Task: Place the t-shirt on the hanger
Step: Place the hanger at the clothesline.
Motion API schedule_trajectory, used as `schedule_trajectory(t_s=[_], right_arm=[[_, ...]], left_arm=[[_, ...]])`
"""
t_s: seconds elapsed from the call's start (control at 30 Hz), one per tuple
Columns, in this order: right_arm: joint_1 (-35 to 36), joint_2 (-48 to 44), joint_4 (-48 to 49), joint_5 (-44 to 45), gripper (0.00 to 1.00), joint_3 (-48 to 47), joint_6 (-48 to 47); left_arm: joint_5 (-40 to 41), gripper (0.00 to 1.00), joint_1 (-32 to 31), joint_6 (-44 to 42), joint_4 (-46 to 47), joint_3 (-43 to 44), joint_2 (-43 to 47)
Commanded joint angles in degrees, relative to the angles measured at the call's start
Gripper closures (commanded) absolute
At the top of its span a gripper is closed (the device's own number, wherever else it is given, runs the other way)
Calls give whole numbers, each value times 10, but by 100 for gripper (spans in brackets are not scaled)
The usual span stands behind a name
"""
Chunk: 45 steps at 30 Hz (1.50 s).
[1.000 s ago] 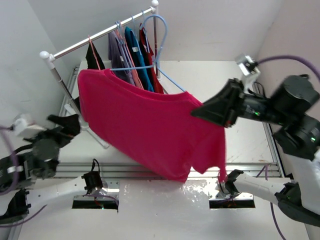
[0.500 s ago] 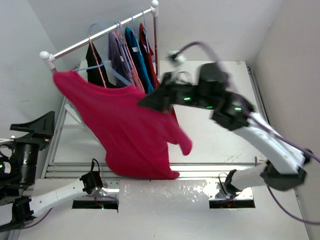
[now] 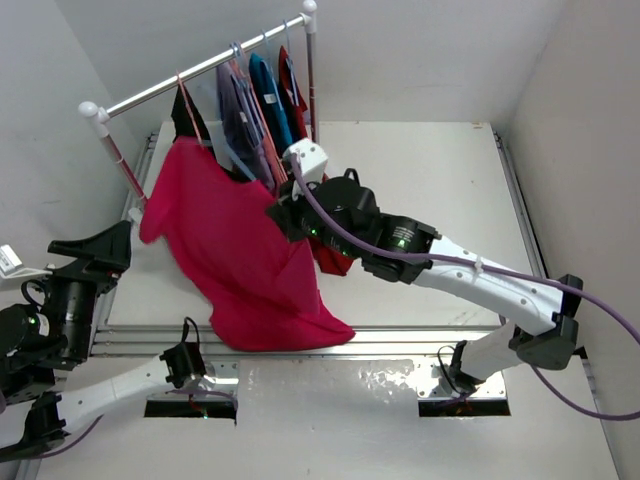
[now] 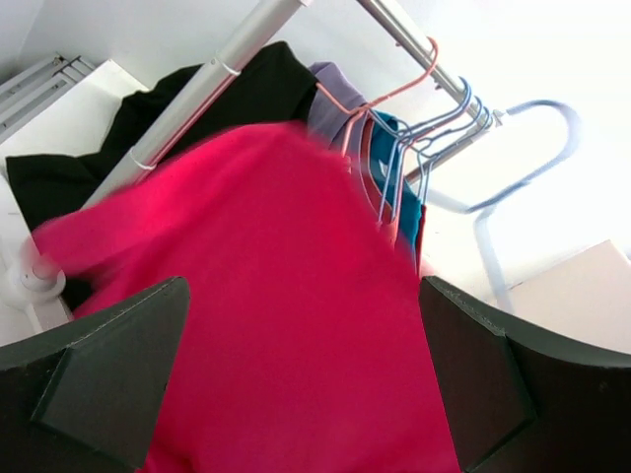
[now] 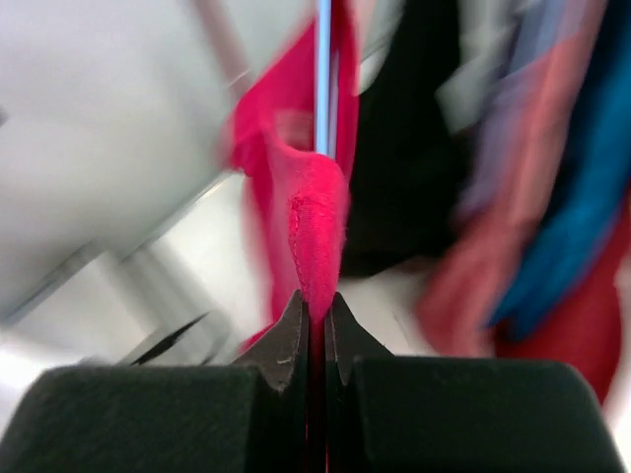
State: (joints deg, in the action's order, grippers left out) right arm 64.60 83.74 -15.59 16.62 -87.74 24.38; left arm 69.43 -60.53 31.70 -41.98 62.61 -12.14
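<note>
The magenta t-shirt (image 3: 240, 260) hangs in a long drape in front of the clothes rack, its top at the rail's left end. My right gripper (image 3: 283, 215) is shut on a bunched fold of it (image 5: 317, 227), fingertips pinched together (image 5: 315, 307). The pale blue hanger shows as a thin wire (image 5: 323, 69) running up out of the fold, and as a blurred hook (image 4: 488, 246) near the rail in the left wrist view. My left gripper (image 3: 95, 250) stands open at the far left, apart from the shirt. Pink cloth (image 4: 286, 325) fills the view beyond its wide-spread fingers (image 4: 301, 384).
A white rail (image 3: 200, 70) on white posts crosses the back left. On it hang black (image 3: 186, 115), purple (image 3: 240, 120), teal (image 3: 270, 100) and red (image 3: 293, 90) garments, some on pink-orange hangers (image 4: 394, 94). The white table (image 3: 430, 180) has metal rails along its near edge.
My right arm has swung from the right side across to the rack, carrying the t-shirt and hanger left with it. The left arm shifted a little and stays open.
</note>
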Motion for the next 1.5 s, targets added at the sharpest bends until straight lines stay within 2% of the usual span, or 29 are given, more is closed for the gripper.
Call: schedule_trajectory(t_s=[0.0, 0.1, 0.3, 0.4, 0.43, 0.53, 0.63, 0.83, 1.03, 1.2, 1.3, 1.47], right_arm=[[-9, -39, 123, 182, 100, -16, -101], [-13, -30, 168, 260, 100, -18, -165], [-14, -37, 181, 272, 100, -27, -202], [-15, -32, 163, 228, 100, -20, -174], [-15, -23, 151, 152, 100, -22, -164], [-14, 22, 73, 63, 100, -97, -120], [-14, 74, 67, 49, 100, -152, -74], [-14, 131, 132, 94, 100, -178, -14], [-14, 273, 108, 124, 100, -340, -14], [-15, 305, 171, 124, 100, -319, 8], [-14, 296, 202, 124, 100, -262, 17], [-13, 249, 275, 114, 100, -108, 33]], left_arm=[[-3, 0, 5, -9, 17, -7, 3], [-6, 0, 7, -6, 15, -10, -2], [-7, 0, 9, -1, 13, -13, -3], [-6, 0, 9, -2, 12, -16, -3], [-5, 0, 10, -2, 12, -18, -3], [-4, 0, 10, -2, 12, -20, -1], [-2, 0, 10, -2, 9, -21, 1], [11, 0, 10, 4, 3, -26, 12], [10, 0, 12, 6, 2, -32, -1], [0, 0, 25, 7, -2, -33, -24], [-3, 0, 30, 2, 1, -35, -25], [-10, 0, 31, -5, 10, -42, -22]])
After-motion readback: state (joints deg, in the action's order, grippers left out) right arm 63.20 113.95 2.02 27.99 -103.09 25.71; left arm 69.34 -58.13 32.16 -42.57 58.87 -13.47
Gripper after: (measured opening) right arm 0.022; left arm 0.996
